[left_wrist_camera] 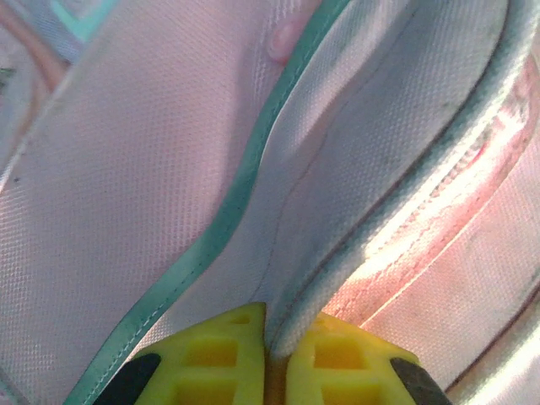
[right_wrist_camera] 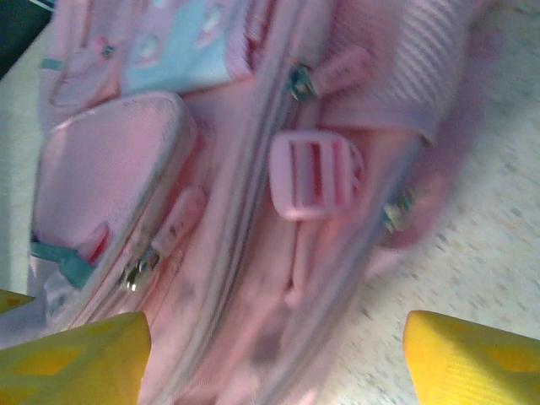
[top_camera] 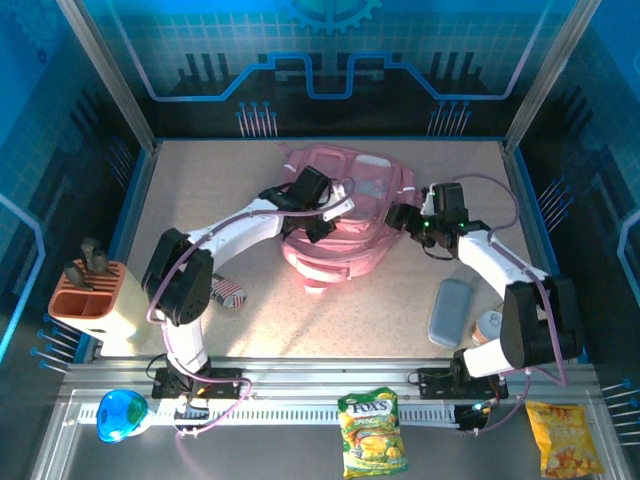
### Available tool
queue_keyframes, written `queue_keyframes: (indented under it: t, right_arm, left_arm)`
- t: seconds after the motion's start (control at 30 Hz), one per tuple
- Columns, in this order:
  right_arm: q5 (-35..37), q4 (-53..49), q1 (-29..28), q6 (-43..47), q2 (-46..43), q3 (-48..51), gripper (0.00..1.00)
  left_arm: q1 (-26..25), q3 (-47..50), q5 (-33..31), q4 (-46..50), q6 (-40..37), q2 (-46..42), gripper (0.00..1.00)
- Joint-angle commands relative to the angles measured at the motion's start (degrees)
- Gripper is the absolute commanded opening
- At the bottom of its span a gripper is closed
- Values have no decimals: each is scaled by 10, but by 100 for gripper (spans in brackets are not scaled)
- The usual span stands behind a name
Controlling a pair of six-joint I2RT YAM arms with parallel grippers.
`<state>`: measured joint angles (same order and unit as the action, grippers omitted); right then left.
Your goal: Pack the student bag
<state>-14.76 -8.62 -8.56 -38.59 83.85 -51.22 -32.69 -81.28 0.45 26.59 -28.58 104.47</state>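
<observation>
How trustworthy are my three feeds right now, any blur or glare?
Top external: sharp and evenly lit, blue cast on the walls. Left wrist: pressed close to the student bag fabric, with a washed-out glare streak at right. Right wrist: smeared by motion blur, buckle and zip pulls soft.

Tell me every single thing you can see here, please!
student bag: one, pink, middle of the table.
holder: one, orange and cream, left edge of the table, dark handles sticking up.
striped thing: one, red and white, front left of the bag; too small to name.
flat case: one, grey, front right of the bag.
small round thing: one, orange, beside the case.
sweets bag: one, green and yellow, on the front rail.
snack bag: one, yellow-orange, front right corner.
blue thing: one, blue, front left.
left gripper: one, yellow, shut on the bag's fabric edge.
right gripper: one, yellow, open, at the bag's right side.
</observation>
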Motion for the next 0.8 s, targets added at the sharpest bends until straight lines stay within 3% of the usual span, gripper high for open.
queue_keyframes:
  t: [0.0, 0.4, 0.77]
  right_arm:
    - [-52, 52, 4, -3, 34, -46, 77]
    - [-124, 108, 2, -44, 220, -182, 80]
    - [-181, 147, -1, -48, 266, -198, 85]
  left_arm:
    - [32, 30, 74, -69, 63, -69, 8]
    - [95, 87, 166, -150, 132, -119, 4]
    - [107, 91, 182, -153, 136, -122, 3]
